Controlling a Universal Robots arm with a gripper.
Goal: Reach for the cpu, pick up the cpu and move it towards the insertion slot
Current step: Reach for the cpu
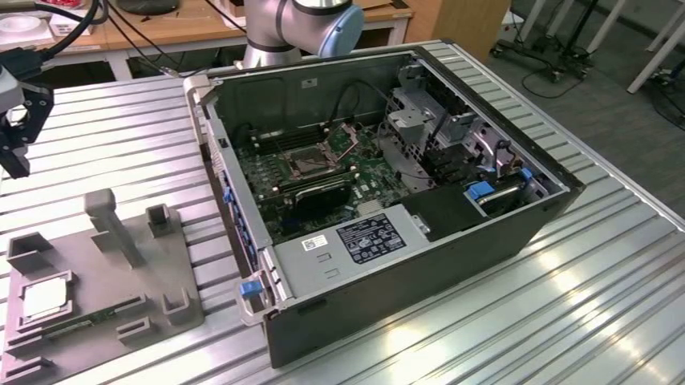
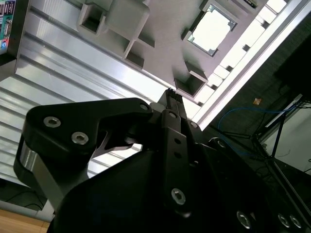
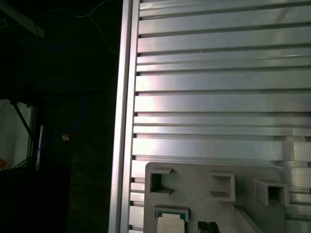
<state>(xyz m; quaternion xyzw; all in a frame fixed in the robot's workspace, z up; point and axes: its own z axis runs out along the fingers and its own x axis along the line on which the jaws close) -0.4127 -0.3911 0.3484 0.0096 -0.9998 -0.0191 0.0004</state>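
Step in hand: the reach, with no contact made yet. The black pincer (image 1: 18, 132) hangs at the exterior view's left edge, above the ribbed aluminium desk (image 1: 599, 305) and well apart from the parts laid out on it. It carries no chip, and it is together. The small flat square cpu with a pale silvery metal face (image 1: 43, 298) lies flat in a low-walled pocket of the grey moulded fixture plate (image 1: 107, 281), near the plate's corner at the exterior view's left. In the second wrist view the cpu (image 2: 211, 30) shows beyond the pincer tip, off its line and not under it. The square insertion slot with a shiny metal frame and dark centre (image 1: 307, 164) sits on the board inside the open black computer case (image 1: 450, 265), well apart from the cpu. Judgement on doing the reach well: bring the pincer over the chip's centre first, square it to the pocket walls, and only then descend. Contact should fall on two opposite edges, not on the metal face. A thin green circuit strip (image 1: 75, 326) lies just beside the pocket, and tall grey posts (image 1: 112, 228) stand nearby on the plate, so a straight vertical approach looks safest. A tilted grip could wedge the chip against the pocket walls.
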